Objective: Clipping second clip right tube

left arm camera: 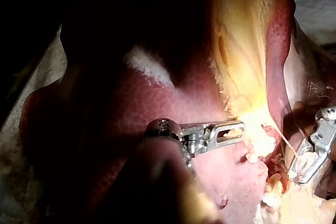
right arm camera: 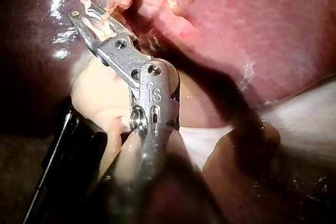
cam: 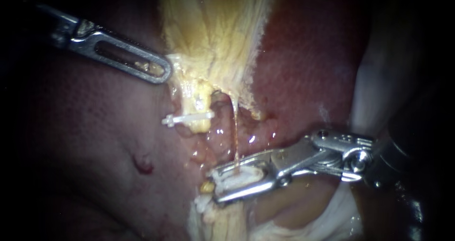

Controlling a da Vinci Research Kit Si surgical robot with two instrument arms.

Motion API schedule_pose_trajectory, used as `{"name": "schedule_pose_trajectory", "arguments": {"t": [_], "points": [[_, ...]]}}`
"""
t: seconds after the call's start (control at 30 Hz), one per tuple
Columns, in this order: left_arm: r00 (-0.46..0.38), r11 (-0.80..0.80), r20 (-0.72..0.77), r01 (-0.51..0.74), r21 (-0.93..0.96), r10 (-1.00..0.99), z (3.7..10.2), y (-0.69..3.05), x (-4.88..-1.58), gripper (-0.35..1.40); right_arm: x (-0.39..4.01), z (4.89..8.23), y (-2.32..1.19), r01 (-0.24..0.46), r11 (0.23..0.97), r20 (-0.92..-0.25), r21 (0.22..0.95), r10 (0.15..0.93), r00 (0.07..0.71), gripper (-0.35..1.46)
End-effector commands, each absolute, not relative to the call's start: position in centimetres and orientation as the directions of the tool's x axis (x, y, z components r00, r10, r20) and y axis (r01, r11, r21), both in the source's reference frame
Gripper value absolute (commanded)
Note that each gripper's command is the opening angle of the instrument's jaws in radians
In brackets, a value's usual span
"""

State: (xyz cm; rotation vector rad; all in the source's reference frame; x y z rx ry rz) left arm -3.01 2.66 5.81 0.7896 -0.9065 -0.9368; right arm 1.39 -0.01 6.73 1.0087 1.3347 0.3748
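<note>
Low centre of the endoscope view, your right instrument's [cam: 216,185] end effector is clamped on a white clip [cam: 234,178]; the thin right tube [cam: 235,132] runs into it. Your left instrument's [cam: 163,72] end effector grips yellow tissue [cam: 213,41].

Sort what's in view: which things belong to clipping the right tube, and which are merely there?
Job in hand:
right instrument
white clip held in its jaws
right tube, a thin strand running down into those jaws

Merely there:
left instrument, beside the yellow tissue
placed clip on the other tube
liver
</note>
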Motion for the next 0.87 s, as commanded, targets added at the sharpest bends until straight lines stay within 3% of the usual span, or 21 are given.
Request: {"name": "schedule_pose_trajectory", "arguments": {"t": [0.03, 0.17, 0.43, 0.87], "points": [[0.302, 0.384, 0.290, 0.320, 0.866, -0.908, 5.81, 2.66, -3.01, -0.35, 1.39, 6.74, 0.00, 0.307, 0.550, -0.623, 0.777, 0.740, 0.253, -0.24], [0.302, 0.384, 0.290, 0.320, 0.866, -0.908, 5.81, 2.66, -3.01, -0.35, 1.39, 6.76, 0.01, 0.305, 0.550, -0.623, 0.777, 0.741, 0.252, -0.35], [0.302, 0.384, 0.291, 0.321, 0.866, -0.908, 5.82, 2.66, -3.01, -0.35, 1.33, 6.76, 0.00, 0.295, 0.519, -0.591, 0.802, 0.763, 0.261, -0.35], [0.302, 0.384, 0.291, 0.321, 0.866, -0.908, 5.82, 2.65, -3.01, -0.35, 1.31, 6.78, -0.01, 0.291, 0.522, -0.592, 0.802, 0.758, 0.274, -0.35]]}}
